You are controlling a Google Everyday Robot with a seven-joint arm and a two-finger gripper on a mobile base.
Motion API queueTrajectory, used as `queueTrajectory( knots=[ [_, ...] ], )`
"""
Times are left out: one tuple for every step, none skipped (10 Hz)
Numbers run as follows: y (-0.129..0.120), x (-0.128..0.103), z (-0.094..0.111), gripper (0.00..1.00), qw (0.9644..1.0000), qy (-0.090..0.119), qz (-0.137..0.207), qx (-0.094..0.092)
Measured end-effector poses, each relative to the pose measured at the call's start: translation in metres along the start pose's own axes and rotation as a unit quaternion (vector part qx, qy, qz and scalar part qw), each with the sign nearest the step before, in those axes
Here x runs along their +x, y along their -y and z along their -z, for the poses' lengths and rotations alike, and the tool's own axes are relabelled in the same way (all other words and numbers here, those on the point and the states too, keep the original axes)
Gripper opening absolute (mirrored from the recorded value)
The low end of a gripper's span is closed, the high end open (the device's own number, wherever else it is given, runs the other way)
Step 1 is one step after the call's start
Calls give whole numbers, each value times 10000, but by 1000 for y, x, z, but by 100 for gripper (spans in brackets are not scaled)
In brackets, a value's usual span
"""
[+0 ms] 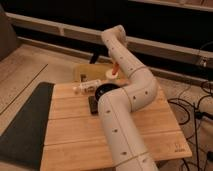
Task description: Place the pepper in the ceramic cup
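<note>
The orange-red pepper stands nearly upright just above the small cream ceramic cup at the back edge of the wooden table. My arm reaches from the front over the table and bends down toward the cup. My gripper is at the far end of the arm by the pepper, hidden behind the arm's last link. A dark bowl sits just in front of the cup, partly covered by the arm.
A whitish bottle-like object lies left of the bowl. A black remote-like bar lies in front of it. A yellowish board sits behind the table. A dark mat lies at the left. Cables trail at the right.
</note>
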Motion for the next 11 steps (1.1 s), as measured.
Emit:
queueTrajectory(
  knots=[
    [-3, 1, -3, 0, 10000, 6, 69, -25],
    [-8, 2, -6, 0, 9999, 13, 157, -51],
    [-11, 3, -11, 0, 9997, 17, 234, -80],
    [-14, 4, -17, 0, 9995, 20, 308, -115],
    [-16, 4, -20, 0, 9992, 38, 367, -143],
    [-18, 4, -22, 0, 9989, 68, 426, -165],
    [-20, 2, -23, 0, 9986, 100, 480, -182],
    [-21, 2, -24, 1, 9984, 114, 516, -201],
    [-24, 3, -25, 10, 9981, 115, 555, -232],
    [-25, 3, -26, 18, 9980, 109, 576, -253],
    [-27, 5, -27, 27, 9978, 91, 593, -280]
  ],
)
